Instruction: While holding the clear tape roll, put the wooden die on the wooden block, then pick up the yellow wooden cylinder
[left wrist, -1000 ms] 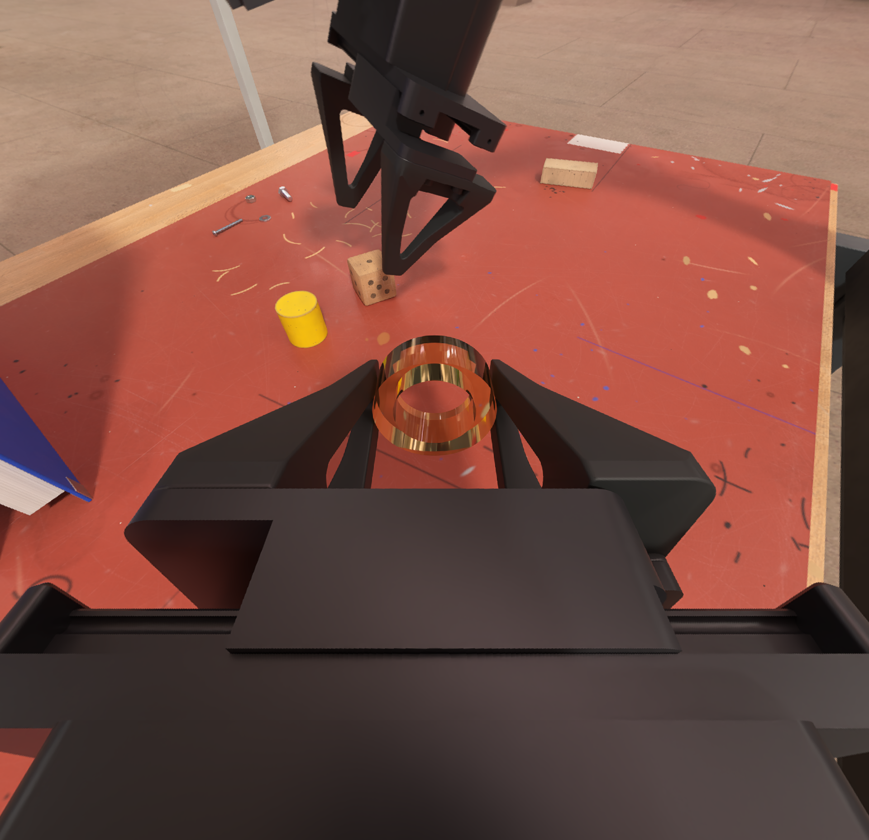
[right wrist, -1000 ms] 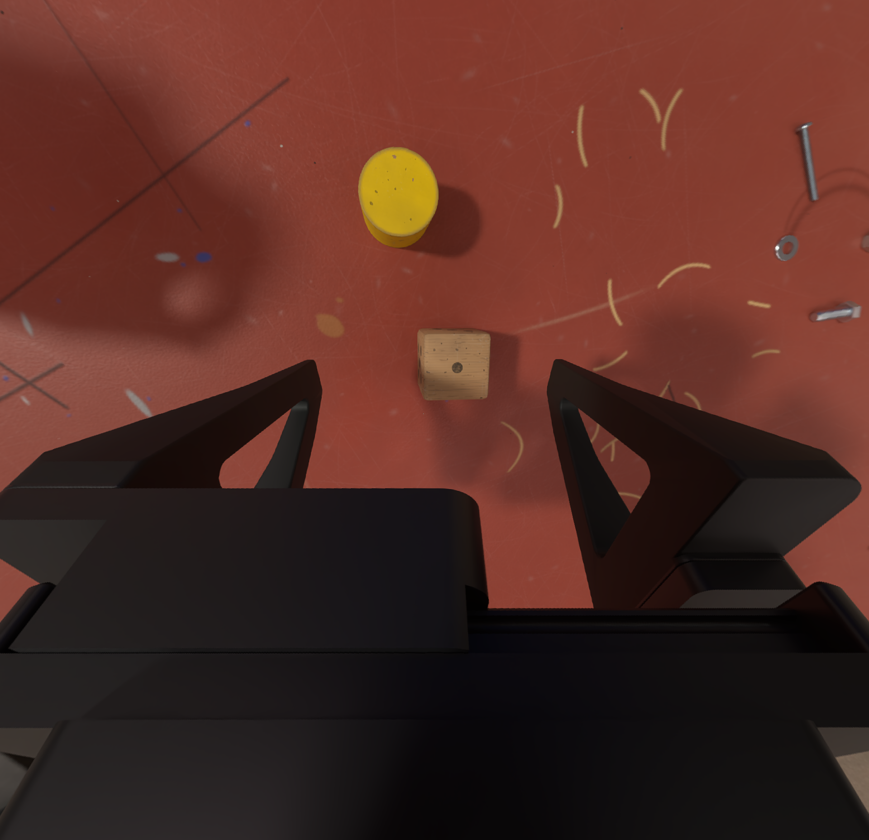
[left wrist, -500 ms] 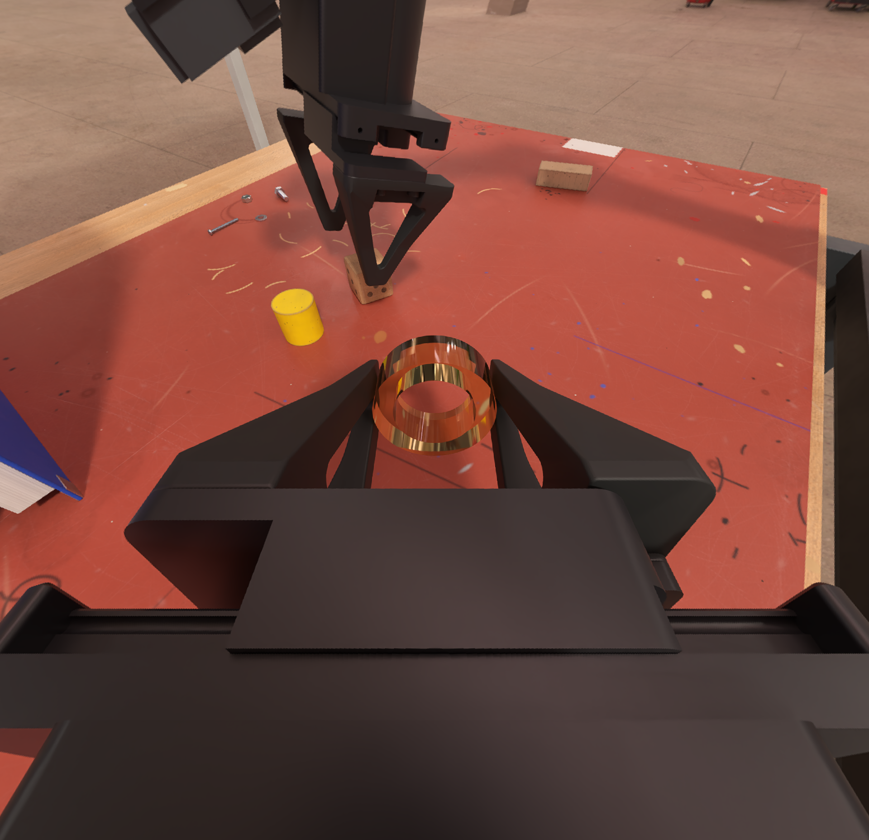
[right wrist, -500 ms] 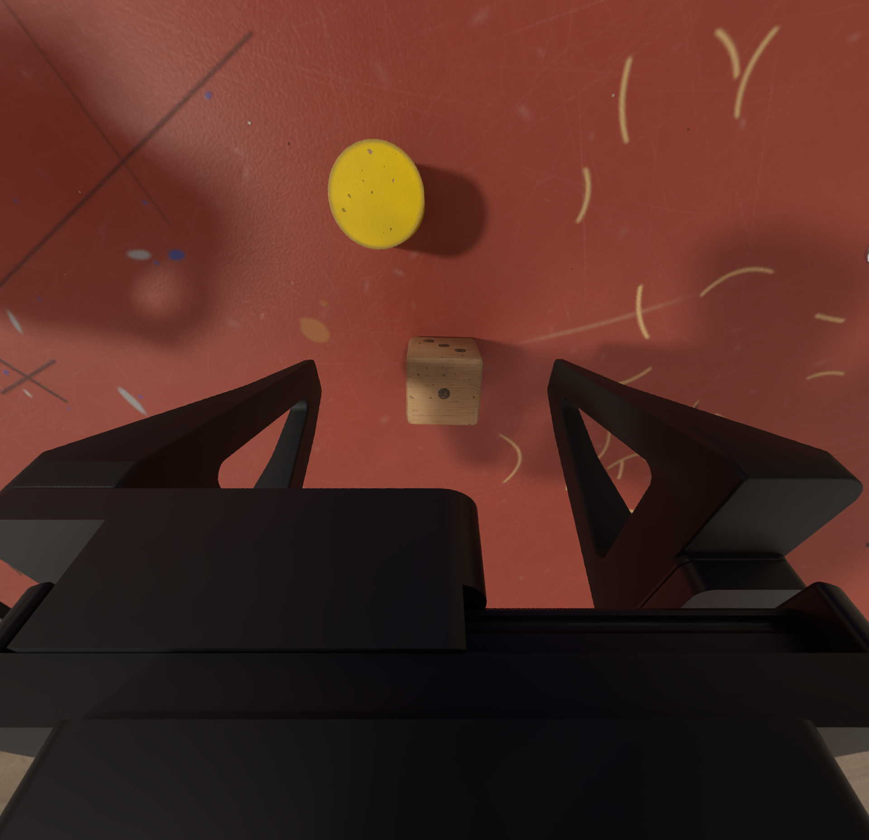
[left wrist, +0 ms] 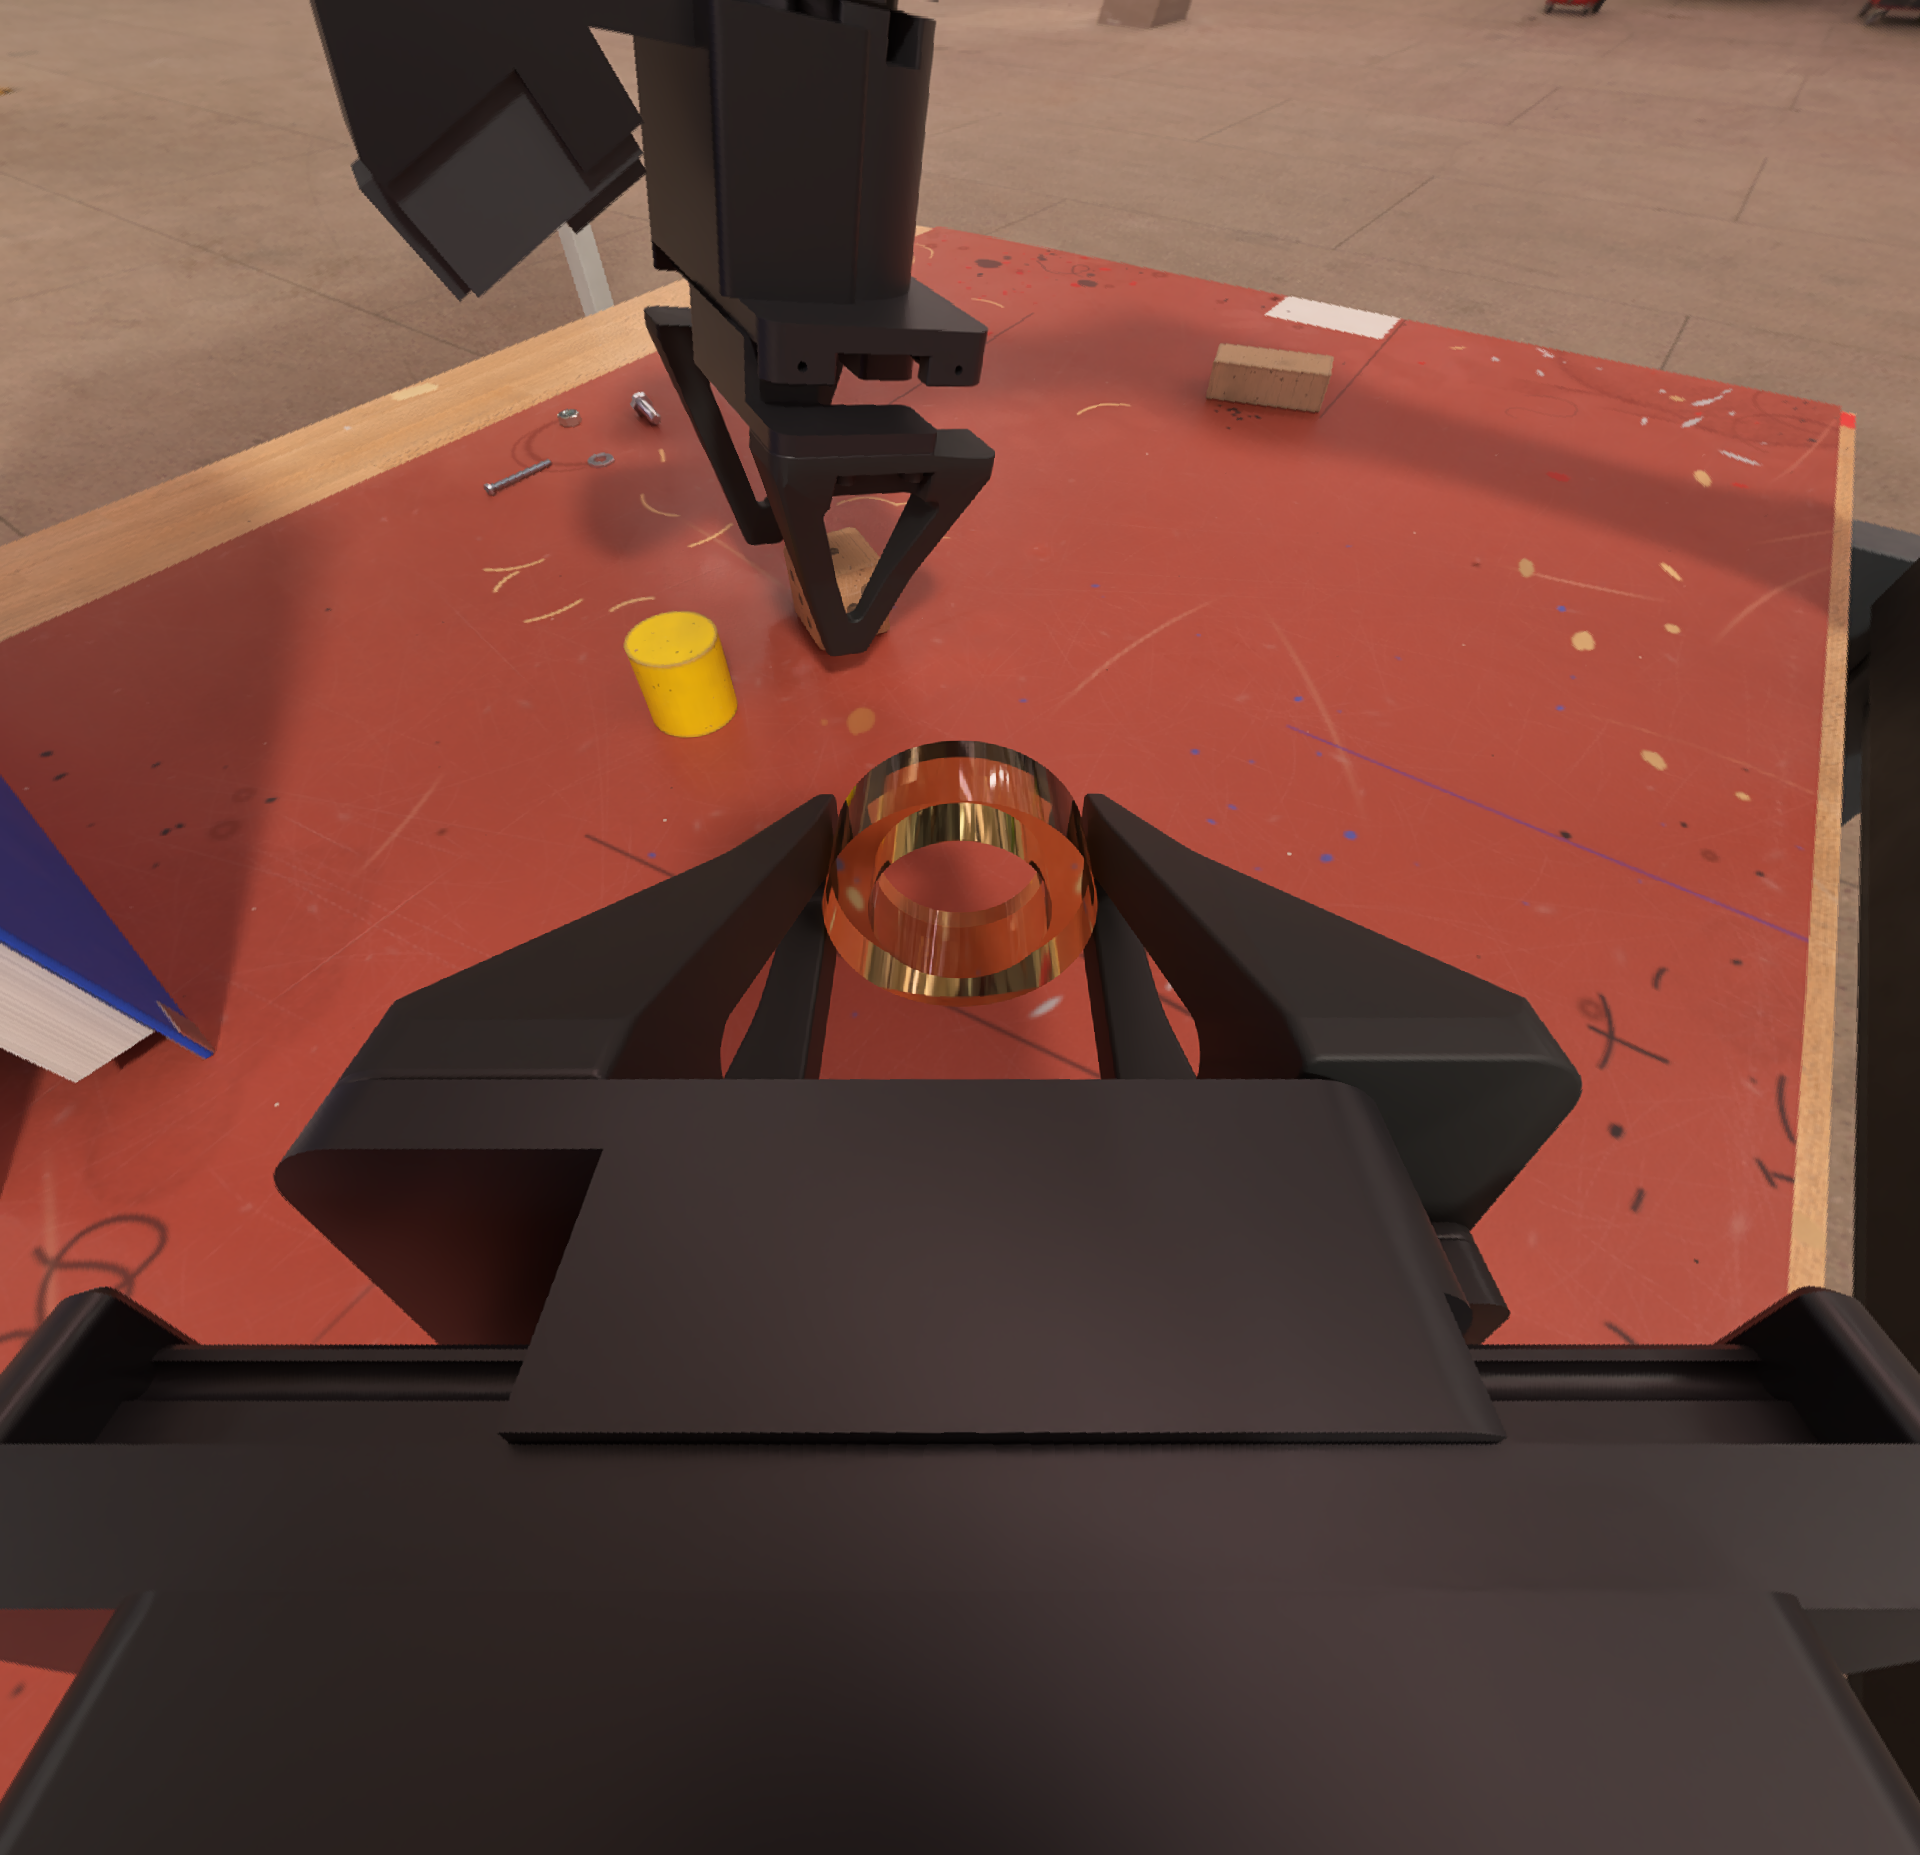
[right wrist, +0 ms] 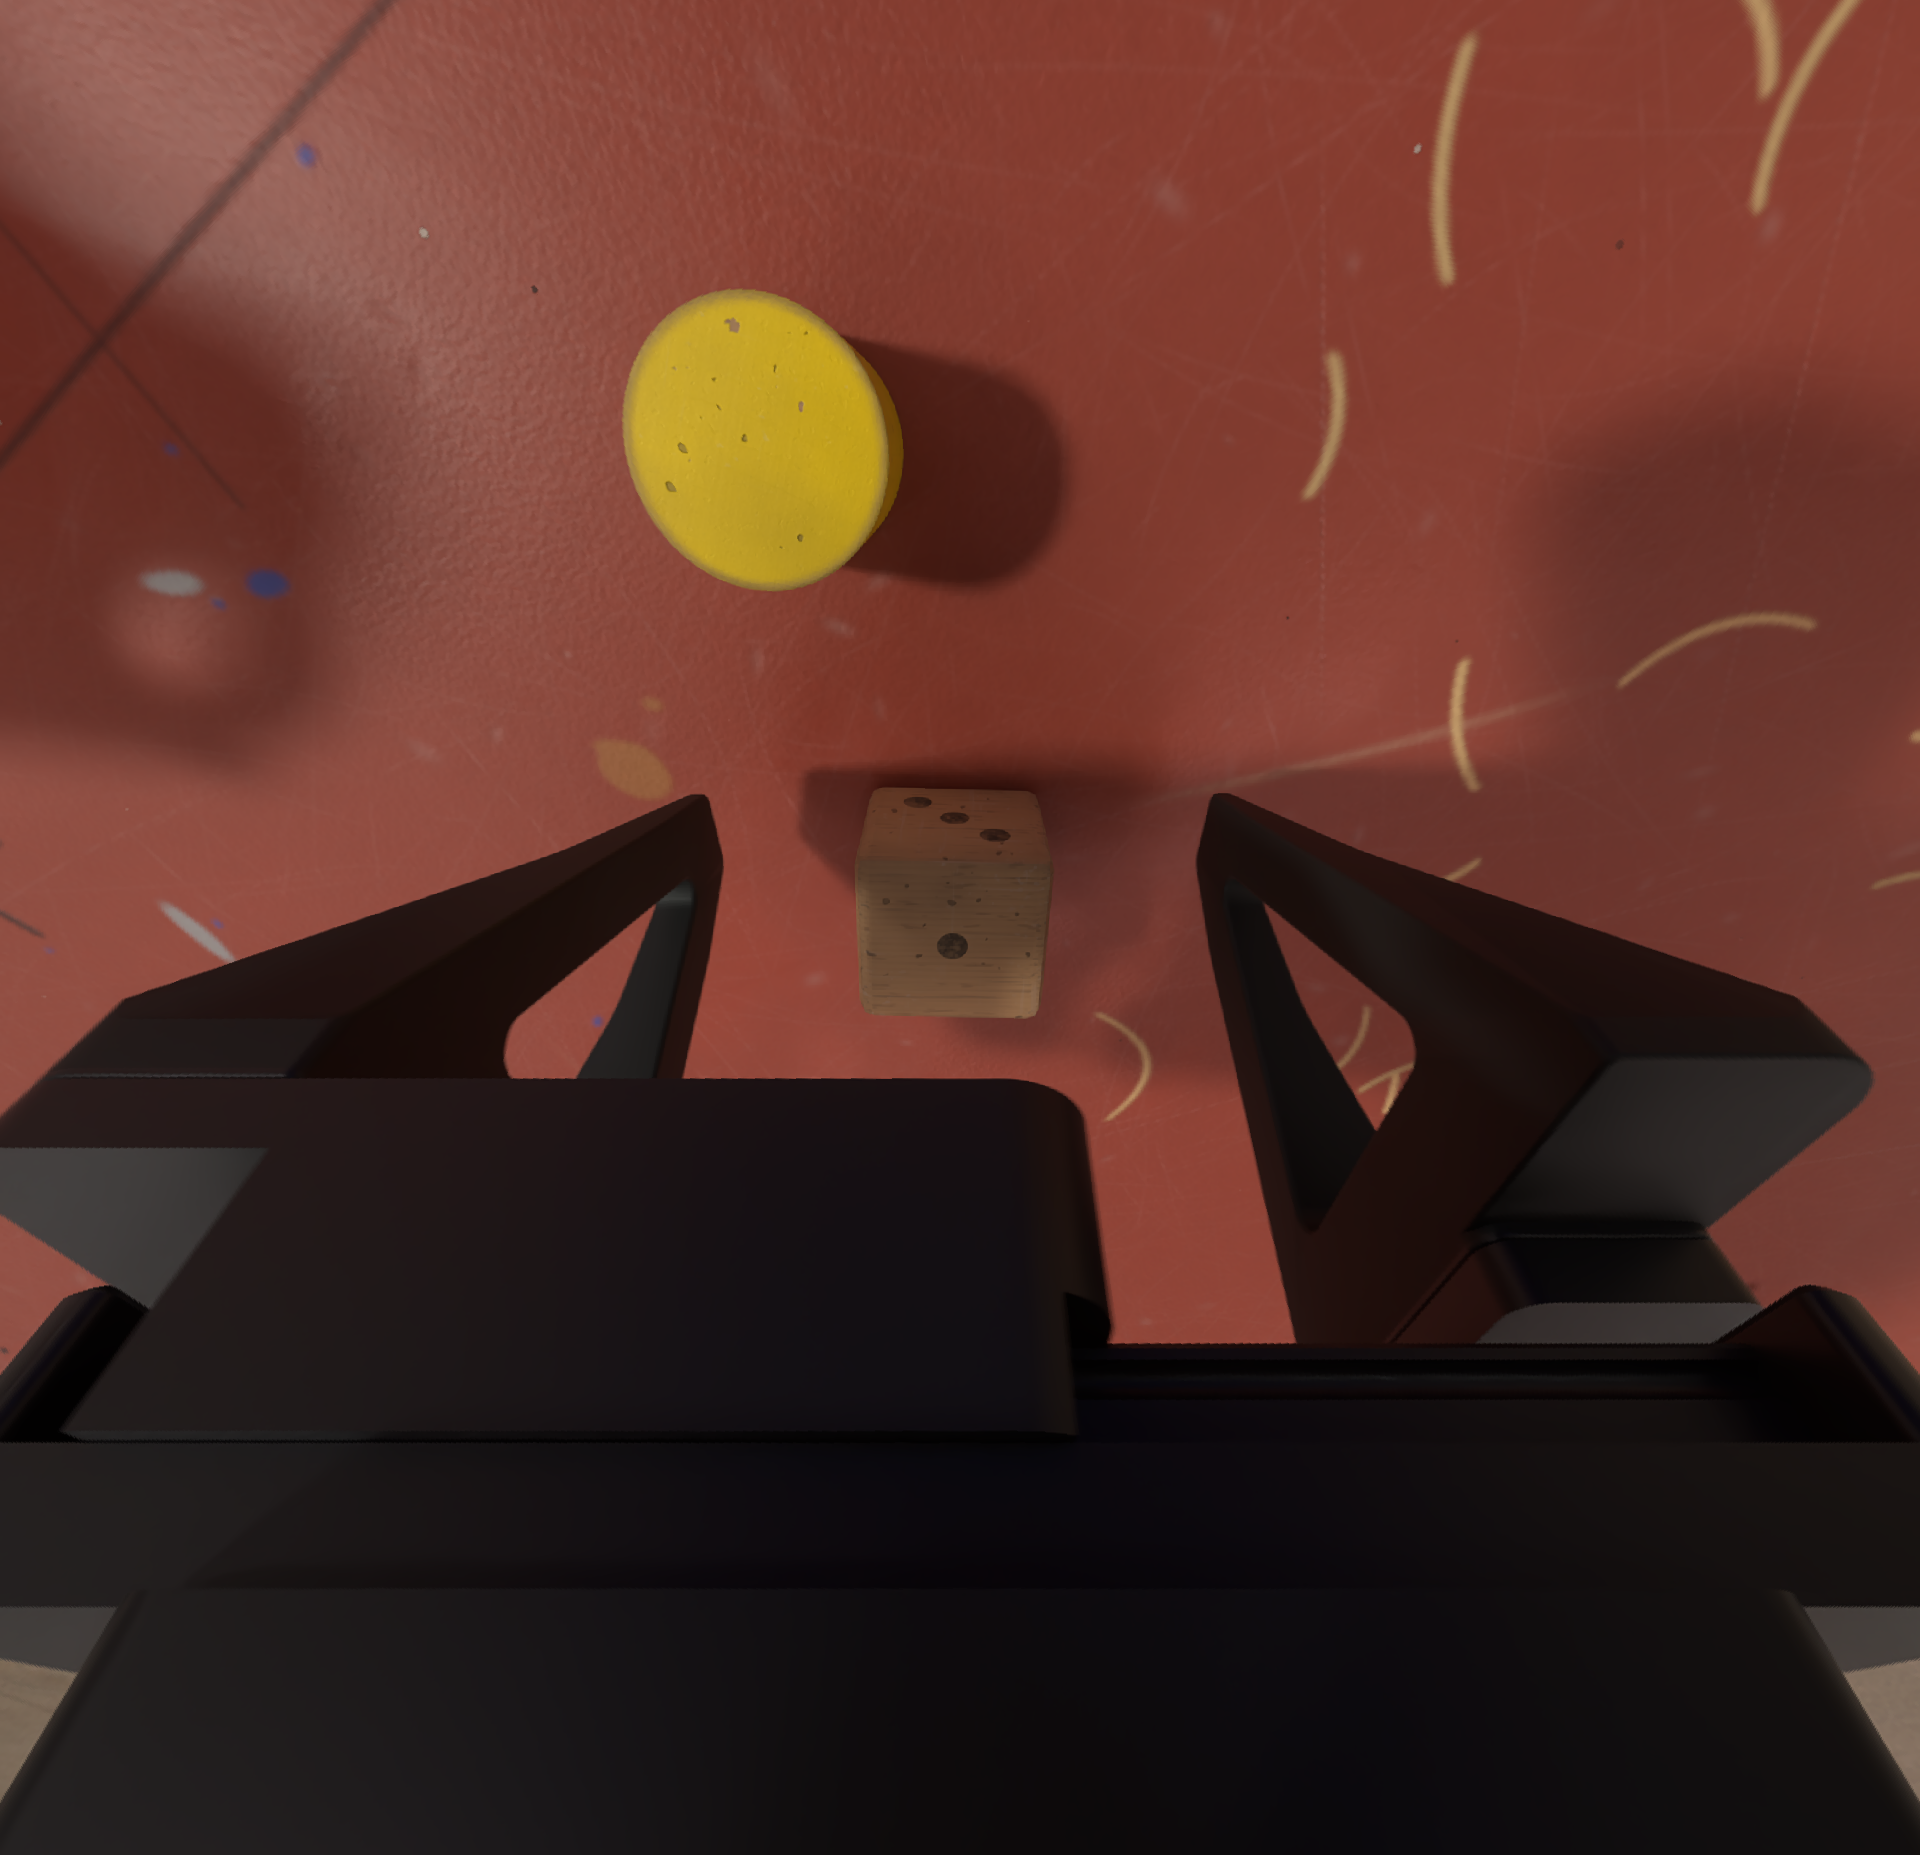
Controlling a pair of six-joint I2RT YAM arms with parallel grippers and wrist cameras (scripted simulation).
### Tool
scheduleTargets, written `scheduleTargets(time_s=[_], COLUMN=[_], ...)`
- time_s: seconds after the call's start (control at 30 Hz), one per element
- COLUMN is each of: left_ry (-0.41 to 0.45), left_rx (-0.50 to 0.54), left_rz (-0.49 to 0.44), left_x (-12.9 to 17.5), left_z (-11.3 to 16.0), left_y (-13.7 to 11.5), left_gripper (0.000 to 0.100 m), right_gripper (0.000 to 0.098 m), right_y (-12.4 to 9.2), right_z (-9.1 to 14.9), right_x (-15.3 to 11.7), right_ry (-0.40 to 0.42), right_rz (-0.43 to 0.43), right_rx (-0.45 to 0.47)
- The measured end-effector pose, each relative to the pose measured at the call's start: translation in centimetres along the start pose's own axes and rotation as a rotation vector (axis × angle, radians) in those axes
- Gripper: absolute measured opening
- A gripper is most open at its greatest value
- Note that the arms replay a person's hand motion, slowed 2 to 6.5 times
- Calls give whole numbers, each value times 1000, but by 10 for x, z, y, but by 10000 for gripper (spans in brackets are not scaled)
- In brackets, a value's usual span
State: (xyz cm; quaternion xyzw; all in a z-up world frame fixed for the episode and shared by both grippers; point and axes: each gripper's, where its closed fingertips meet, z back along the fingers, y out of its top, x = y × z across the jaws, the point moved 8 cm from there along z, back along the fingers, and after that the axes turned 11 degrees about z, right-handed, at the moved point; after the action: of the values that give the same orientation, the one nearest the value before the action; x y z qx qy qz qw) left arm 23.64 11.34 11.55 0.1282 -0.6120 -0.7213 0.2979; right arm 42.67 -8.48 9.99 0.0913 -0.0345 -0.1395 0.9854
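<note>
My left gripper (left wrist: pixel 958 829) is shut on the clear tape roll (left wrist: pixel 958 875), an amber ring held above the red table. My right gripper (right wrist: pixel 956 818) is open and points straight down, its fingers on either side of the wooden die (right wrist: pixel 951 906), apart from it. In the left wrist view the right gripper (left wrist: pixel 821 600) stands low over the die (left wrist: pixel 847 558), which is mostly hidden behind a finger. The yellow wooden cylinder (left wrist: pixel 681 673) stands upright left of the die; it also shows in the right wrist view (right wrist: pixel 758 439). The wooden block (left wrist: pixel 1270 377) lies far back on the table.
A blue book (left wrist: pixel 73 964) lies at the left edge. A screw (left wrist: pixel 516 475), a bolt (left wrist: pixel 645 409) and washers lie at the back left. A white patch (left wrist: pixel 1332 315) is behind the block. The table's wooden edge (left wrist: pixel 1813 974) runs along the right.
My right gripper has come down over the die, which now sits between its open fingers and looks larger. My left gripper still holds the tape roll.
</note>
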Motion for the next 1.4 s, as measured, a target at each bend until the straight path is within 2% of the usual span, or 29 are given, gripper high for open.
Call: scheduleTargets(time_s=[0.1,0.43,0.77,0.9,1.13,1.4], left_ry=[4,19,37,42,51,69], left_rx=[2,2,-5,-7,-9,-10], left_rz=[3,5,4,1,-6,-12], left_x=[-1,-2,1,3,7,10], left_z=[2,5,9,11,15,20], left_y=[0,-2,-5,-6,-8,-10], left_gripper=[387,387,387,387,387,386], right_gripper=[699,504,304,303,303,303], right_y=[0,-1,-13,-20,-35,-70], right_z=[-4,-9,-4,4,35,99], right_x=[0,-1,-3,-3,0,11], right_ry=[5,1,22,19,-5,-84], right_rz=[-2,-2,-32,-41,-57,-115], right_rx=[-5,14,38,44,59,71])
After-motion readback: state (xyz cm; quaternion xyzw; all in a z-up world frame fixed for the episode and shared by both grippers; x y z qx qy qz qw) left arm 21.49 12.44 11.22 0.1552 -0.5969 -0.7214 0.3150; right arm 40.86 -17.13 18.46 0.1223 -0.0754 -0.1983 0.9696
